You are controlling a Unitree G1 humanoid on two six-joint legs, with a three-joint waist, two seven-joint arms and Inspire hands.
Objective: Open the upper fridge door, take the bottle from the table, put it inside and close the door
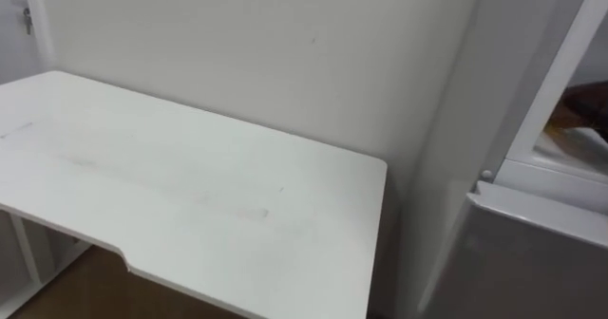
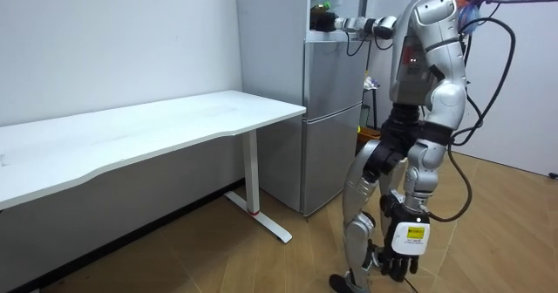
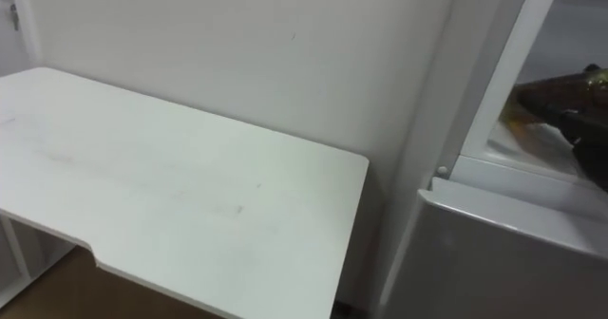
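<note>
I stand in front of a grey three-door fridge (image 2: 331, 119) with my right arm stretched into its open upper compartment (image 3: 532, 139). My right hand (image 3: 584, 134) shows dark at the right eye view's right edge, and in the room view as the right hand (image 2: 323, 19) at the compartment's mouth. A dark brownish shape, seemingly the bottle (image 3: 556, 96), lies right by that hand inside the compartment. I cannot tell whether the hand holds it. My left hand (image 2: 397, 256) hangs by my leg, fingers relaxed and holding nothing.
A long white desk (image 1: 190, 186) stands against the wall to my left, its end close to the fridge's side. The lower fridge door (image 3: 494, 253) is closed. Wooden floor (image 2: 488, 232) stretches behind me.
</note>
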